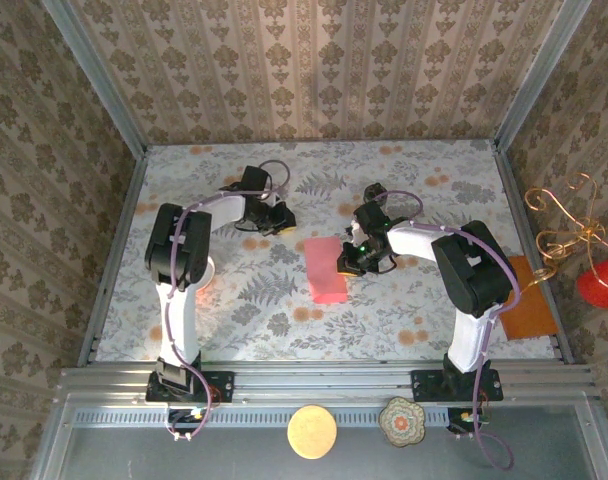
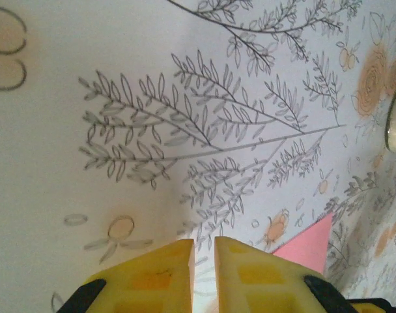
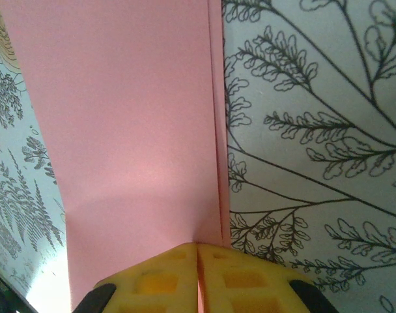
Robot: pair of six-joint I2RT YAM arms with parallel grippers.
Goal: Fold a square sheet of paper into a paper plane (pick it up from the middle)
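Note:
The square sheet of paper is salmon pink and lies mid-table folded in half into a tall rectangle; no paper plane shape is in view. My right gripper sits at its right edge. In the right wrist view the yellow jaws are pressed together on the paper, next to two slightly offset layer edges. My left gripper hovers over bare tablecloth up and left of the sheet. Its jaws are slightly open with nothing between them, and a pink paper corner lies to their right.
A larger orange sheet lies at the table's right edge, behind the right arm. A red object with gold wire is in front of the right wall. Two round discs rest on the front rail. Patterned walls enclose three sides.

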